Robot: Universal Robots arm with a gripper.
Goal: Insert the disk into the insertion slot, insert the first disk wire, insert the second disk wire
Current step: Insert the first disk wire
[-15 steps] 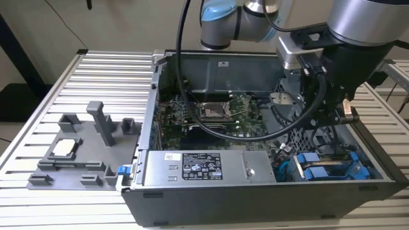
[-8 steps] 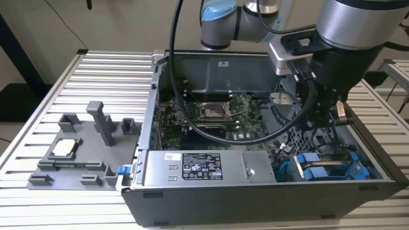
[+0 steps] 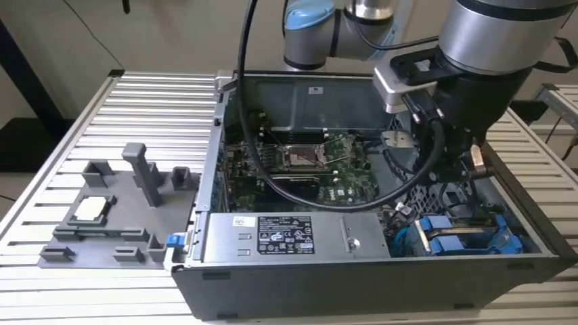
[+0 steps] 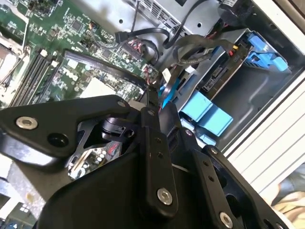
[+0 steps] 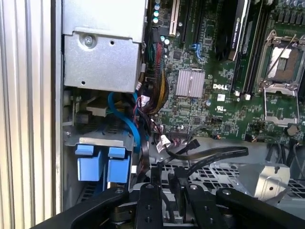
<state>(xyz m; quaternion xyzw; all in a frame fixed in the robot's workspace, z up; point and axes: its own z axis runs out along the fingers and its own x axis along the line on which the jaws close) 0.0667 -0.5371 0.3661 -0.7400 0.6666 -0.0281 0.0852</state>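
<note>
The disk [image 3: 470, 238], in its bright blue carrier frame, lies in the drive bay at the case's front corner, on the exterior view's right. Its two blue front tabs [image 5: 102, 164] show in both wrist views, and the drive body [image 4: 218, 78] lies behind the tabs [image 4: 205, 112]. My gripper [image 5: 165, 172] hangs inside the case just beside the bay, its black fingers part open near a flat black wire [image 5: 209, 155] that arcs up close to the fingertips. In the second wrist view the gripper [image 4: 152, 93] sits by a blue cable [image 4: 169, 88] and a white connector [image 4: 165, 74].
The open computer case [image 3: 271, 284] stands on a slatted metal table [image 3: 108, 108]. Inside are the motherboard [image 3: 298, 166], the power supply box [image 3: 289, 237] and a bundle of loose cables [image 5: 155, 95]. A grey fixture plate [image 3: 118, 210] lies at the exterior view's left.
</note>
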